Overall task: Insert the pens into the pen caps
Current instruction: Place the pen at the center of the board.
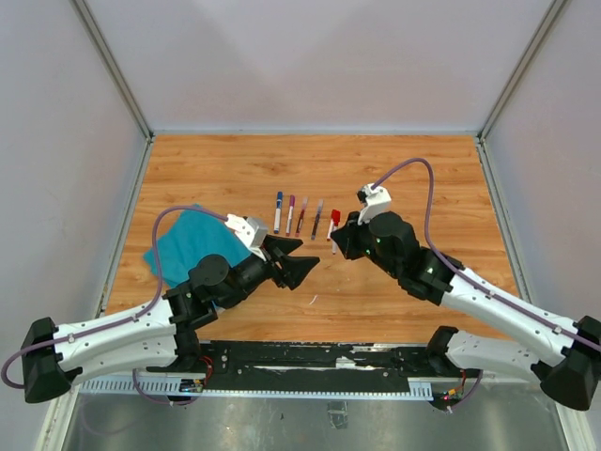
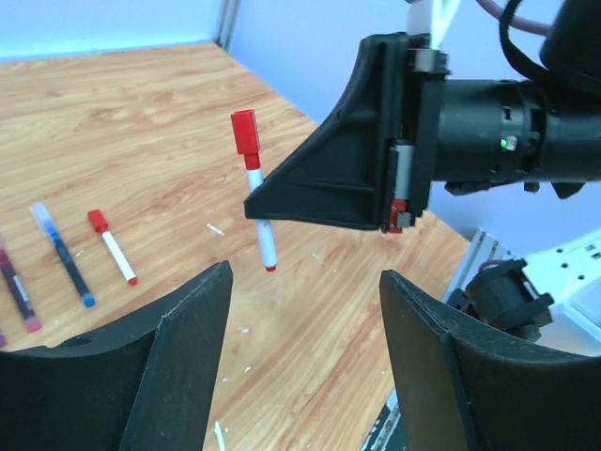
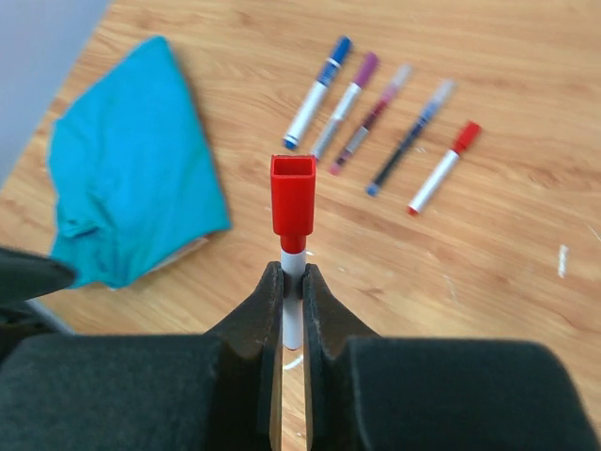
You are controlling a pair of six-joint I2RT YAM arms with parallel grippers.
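A white-barrelled marker pen [image 2: 264, 235], its red plastic cap [image 2: 245, 132] seemingly seated, is being clamped near-upright by the right gripper [image 3: 291, 282]; the left gripper [image 2: 305, 277] is being held wide apart.

top: far, overhead from 6 o'clock | wrists: close, left faced 2, right 10 | shared: pens [image 1: 290, 214]

On my right wrist feed, the lower barrel of the red-capped pen [image 3: 293, 197] shows between the right gripper's fingers, down to its end. On the left wrist feed, a purple pen [image 2: 19, 296] at nine o'clock is cut by the frame edge. Overhead, the row of pens [image 1: 300, 216] is too small for me to tell capped from bare, and the left arm [image 1: 122, 334] covers the teal cloth [image 1: 183, 244] at its four o'clock corner.
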